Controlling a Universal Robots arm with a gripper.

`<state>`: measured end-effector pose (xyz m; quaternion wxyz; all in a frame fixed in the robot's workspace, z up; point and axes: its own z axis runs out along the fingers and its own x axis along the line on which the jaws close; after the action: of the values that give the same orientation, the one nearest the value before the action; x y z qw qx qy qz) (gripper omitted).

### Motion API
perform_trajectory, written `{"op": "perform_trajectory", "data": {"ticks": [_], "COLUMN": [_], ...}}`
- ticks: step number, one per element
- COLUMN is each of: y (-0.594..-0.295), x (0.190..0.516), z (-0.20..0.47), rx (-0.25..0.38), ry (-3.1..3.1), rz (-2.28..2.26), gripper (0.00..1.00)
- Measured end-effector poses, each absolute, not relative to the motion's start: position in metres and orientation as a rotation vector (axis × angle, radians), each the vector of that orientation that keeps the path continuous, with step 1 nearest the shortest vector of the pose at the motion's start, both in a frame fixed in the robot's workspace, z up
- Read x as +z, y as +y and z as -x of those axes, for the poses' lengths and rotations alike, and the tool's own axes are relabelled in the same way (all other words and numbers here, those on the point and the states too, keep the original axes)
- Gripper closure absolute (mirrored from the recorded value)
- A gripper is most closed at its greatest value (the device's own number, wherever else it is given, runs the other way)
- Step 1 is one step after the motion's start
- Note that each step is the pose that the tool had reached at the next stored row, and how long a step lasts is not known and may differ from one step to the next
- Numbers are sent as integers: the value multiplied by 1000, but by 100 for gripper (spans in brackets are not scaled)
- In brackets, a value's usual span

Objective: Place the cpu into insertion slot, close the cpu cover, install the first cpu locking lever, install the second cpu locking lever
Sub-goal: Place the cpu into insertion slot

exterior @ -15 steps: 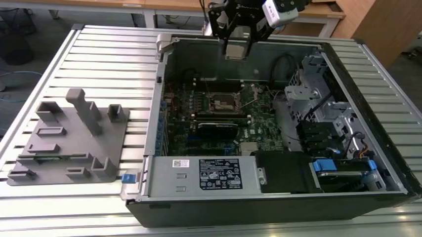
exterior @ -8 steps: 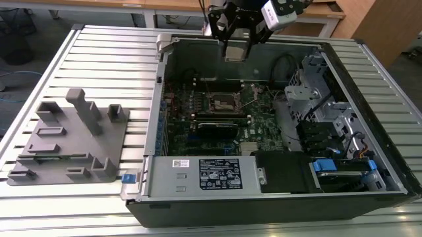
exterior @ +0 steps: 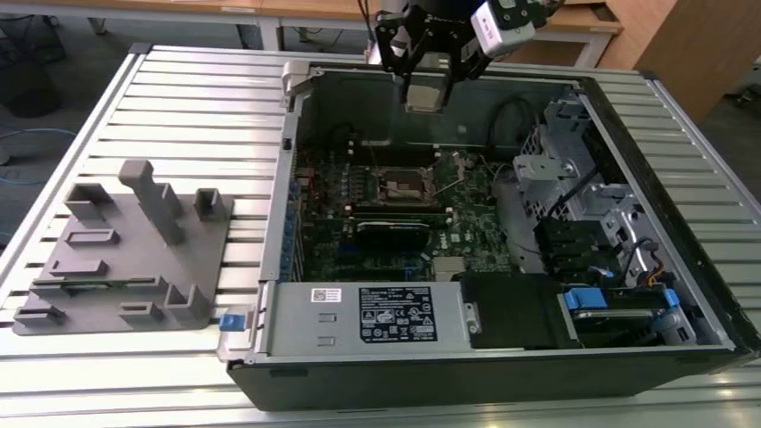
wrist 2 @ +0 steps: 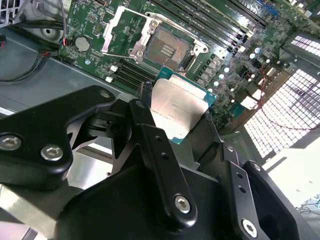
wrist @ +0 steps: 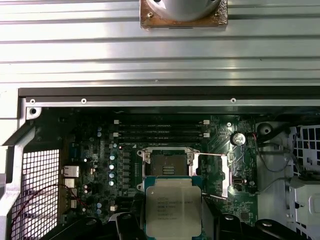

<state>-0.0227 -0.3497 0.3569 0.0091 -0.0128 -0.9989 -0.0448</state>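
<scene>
My gripper [exterior: 426,89] hangs high over the open computer case, above its board, shut on the cpu [exterior: 426,94]. In both wrist views the cpu [wrist: 172,207] [wrist 2: 177,107] is a flat square chip with a silver-tan metal top and a green rim, pinched at two opposite edges between black fingers [wrist 2: 150,125]. The insertion slot [wrist: 165,162] [wrist 2: 167,47] [exterior: 405,185] lies uncovered on the green board below, its dark centre bare. Beside the slot, the cpu cover [wrist: 216,172] [wrist 2: 120,27], a silvery frame with a square cut-out, stands flipped open.
A grey fixture block [exterior: 125,250] sits on the slatted table at the exterior view's left. Inside the case are a black graphics card [exterior: 393,234], a power supply [exterior: 356,316] at the near side, a drive cage [exterior: 571,187] and cables. Memory slots [wrist: 160,130] run beside the socket.
</scene>
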Motion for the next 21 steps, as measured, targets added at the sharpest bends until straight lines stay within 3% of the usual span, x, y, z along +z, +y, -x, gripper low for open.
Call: {"op": "perform_trajectory", "data": {"ticks": [21], "y": [-350], "x": [349], "z": [23], "rx": [-140], "ry": [-3120], "rz": [40], "gripper": [46]}}
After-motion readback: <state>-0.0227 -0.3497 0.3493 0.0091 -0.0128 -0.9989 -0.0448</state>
